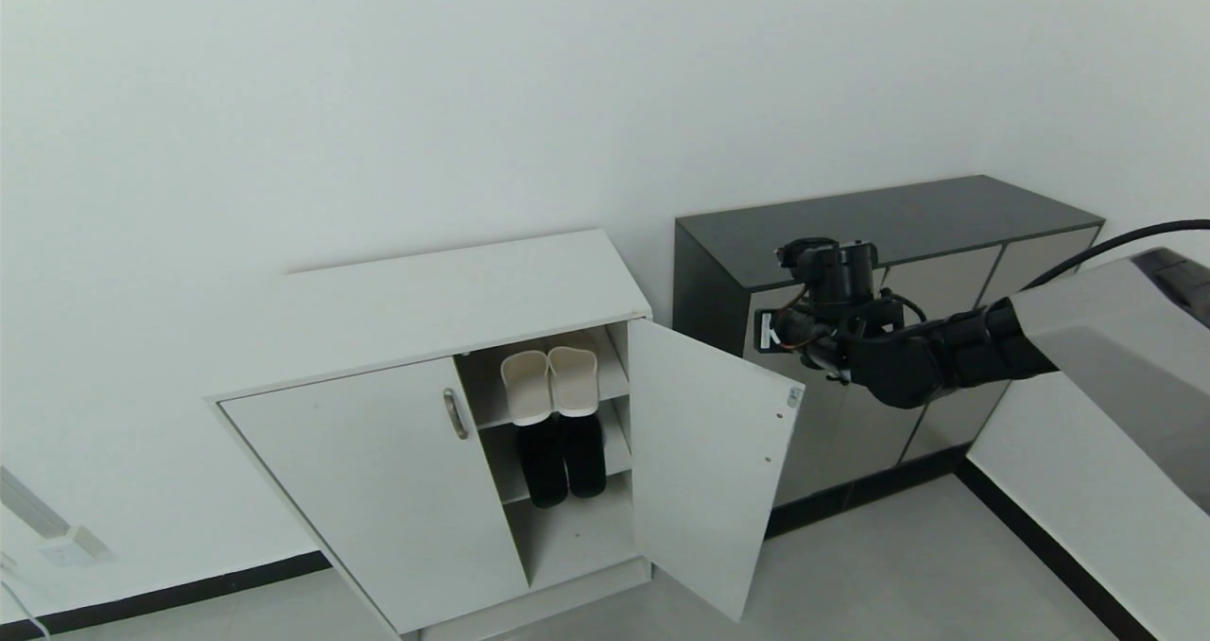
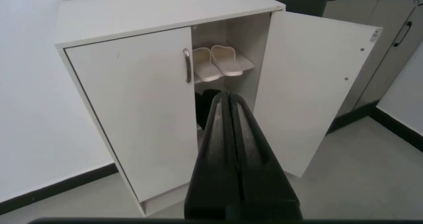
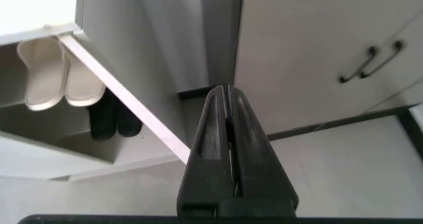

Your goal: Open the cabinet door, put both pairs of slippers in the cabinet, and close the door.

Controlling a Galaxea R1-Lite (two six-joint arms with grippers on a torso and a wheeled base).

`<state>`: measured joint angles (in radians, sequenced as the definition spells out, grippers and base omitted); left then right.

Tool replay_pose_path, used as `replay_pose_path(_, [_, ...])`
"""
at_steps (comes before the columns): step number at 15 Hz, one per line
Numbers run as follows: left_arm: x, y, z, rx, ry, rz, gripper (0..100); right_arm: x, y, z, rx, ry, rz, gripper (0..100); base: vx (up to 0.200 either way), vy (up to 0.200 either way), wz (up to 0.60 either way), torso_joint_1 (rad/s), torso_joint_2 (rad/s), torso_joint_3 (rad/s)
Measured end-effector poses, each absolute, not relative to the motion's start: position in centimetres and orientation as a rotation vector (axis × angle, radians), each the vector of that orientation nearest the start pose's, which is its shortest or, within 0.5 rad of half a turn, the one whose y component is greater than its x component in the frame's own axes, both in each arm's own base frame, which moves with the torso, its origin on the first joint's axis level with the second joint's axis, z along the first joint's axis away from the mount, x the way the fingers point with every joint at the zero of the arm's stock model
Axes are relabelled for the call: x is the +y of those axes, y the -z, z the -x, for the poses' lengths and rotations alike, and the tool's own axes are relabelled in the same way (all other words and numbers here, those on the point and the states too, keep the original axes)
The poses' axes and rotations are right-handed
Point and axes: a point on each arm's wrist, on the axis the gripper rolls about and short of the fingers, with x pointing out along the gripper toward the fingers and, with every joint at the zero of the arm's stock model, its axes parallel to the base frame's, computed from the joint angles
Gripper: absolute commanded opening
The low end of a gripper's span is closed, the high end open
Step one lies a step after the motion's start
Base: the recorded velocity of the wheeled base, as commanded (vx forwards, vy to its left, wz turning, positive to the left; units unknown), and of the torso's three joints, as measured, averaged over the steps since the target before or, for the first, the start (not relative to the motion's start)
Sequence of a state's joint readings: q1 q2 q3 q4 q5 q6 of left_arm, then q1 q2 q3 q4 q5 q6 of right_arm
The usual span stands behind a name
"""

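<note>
Clenched on nothing, right tool (image 1: 770, 331) hanging near the top free corner of the open cabinet door (image 1: 704, 461), apparently placed there to push it shut. Left tool (image 2: 228, 95) likewise clamped together and empty, facing the front of the white cabinet (image 1: 454, 291), out of the door's likely swing. White slippers (image 1: 550, 384) paired on the upper shelf and black slippers (image 1: 564, 461) paired on the shelf below, both seemingly set far enough inside to clear the door, so only the closing judged left.
</note>
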<state>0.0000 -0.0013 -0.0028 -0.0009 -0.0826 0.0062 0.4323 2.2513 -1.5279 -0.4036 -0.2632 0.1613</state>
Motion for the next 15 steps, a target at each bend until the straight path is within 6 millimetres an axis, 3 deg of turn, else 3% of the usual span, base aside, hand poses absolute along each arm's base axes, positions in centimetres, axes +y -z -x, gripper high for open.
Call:
replay_pose_path(6, [-0.2,-7.6,2.3,-0.005,0.083,-0.006,0,19.0,-11.4,-44.0,0.363,-0.126,-0.037,0,0.0,0.0,0.0,0.0,0.0,0.0])
replay_pose_path(15, [-0.2,-7.6,2.3,-0.005,0.083,-0.006,0,19.7,-9.6,-43.7,0.407,-0.137,-0.018,0,0.0,0.0,0.0,0.0,0.0,0.0])
